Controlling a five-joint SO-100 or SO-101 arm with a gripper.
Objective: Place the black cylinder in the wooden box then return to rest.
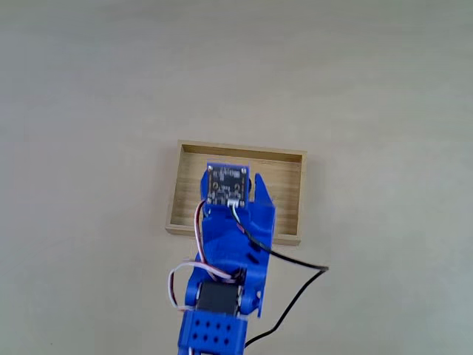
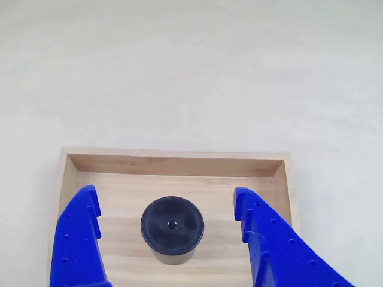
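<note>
The black cylinder (image 2: 172, 225) stands on the wooden box (image 2: 179, 165) floor, lower centre of the other view, between the wide-open, empty tool (image 2: 167, 206) (touching neither finger). Lift straight up, clear of the walls.

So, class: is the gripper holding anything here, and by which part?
Nothing is held. The gripper is open, fingers clear of the black cylinder standing in the wooden box.
</note>
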